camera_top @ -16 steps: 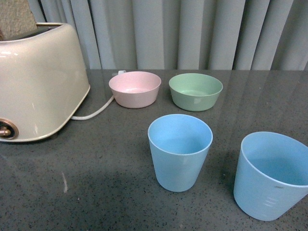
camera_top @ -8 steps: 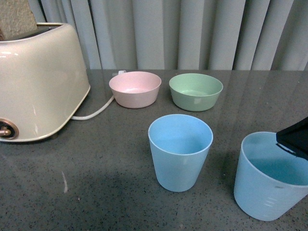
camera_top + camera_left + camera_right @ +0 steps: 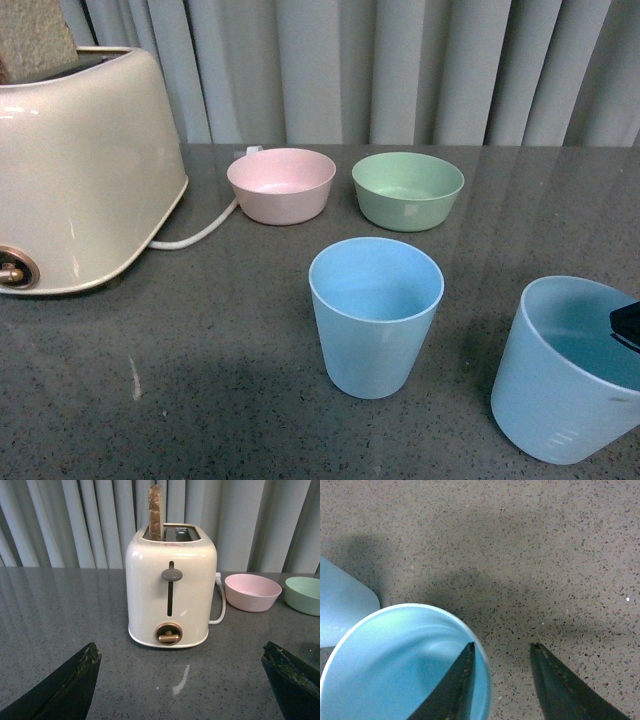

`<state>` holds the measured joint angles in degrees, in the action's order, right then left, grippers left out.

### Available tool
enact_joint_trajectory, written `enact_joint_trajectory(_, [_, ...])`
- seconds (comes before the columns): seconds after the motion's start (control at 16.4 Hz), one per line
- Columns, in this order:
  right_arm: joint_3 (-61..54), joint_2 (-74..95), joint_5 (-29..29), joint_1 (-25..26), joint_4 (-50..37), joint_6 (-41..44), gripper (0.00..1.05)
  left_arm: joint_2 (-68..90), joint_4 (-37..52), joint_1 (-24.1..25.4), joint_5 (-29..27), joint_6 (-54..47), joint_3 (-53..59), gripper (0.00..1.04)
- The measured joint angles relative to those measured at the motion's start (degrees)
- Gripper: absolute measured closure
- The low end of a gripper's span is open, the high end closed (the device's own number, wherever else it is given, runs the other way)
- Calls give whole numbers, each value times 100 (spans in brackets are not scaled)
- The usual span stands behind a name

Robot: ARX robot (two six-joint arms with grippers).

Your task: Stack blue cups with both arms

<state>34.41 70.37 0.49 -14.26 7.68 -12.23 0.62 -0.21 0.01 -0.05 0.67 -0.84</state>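
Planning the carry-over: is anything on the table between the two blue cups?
No. In the front view only bare grey tabletop separates the centre blue cup from the blue cup at the right.

1. The left hand sits low over the bench, level and facing forward. Its two dark fingers are spread wide.
2. The right hand points downward with its fingers parted. One finger reaches inside the rim of a blue cup; the other stands outside the rim, apart from the wall.
3. In the front view, only one dark fingertip of the right hand shows, at the right edge.
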Motion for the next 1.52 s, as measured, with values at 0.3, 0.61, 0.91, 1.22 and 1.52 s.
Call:
enact_joint_trajectory(0.3, [109, -166, 24, 2, 190, -44, 103, 0, 0, 0, 0, -2, 0, 7])
enact_joint_trajectory(0.61, [533, -463, -2, 308, 435, -15, 103, 0, 0, 0, 0, -4, 0, 7])
enact_joint_trajectory(0.91, [1539, -476, -382, -20, 413, 4, 103, 0, 0, 0, 0, -4, 0, 7])
enact_joint_trajectory(1.22, [1685, 219, -704, -732, 385, -195, 103, 0, 0, 0, 2, -4, 0, 7])
enact_joint_trajectory(1.52, [1738, 507, -479, -951, 232, -195, 103, 0, 0, 0, 0, -4, 0, 7])
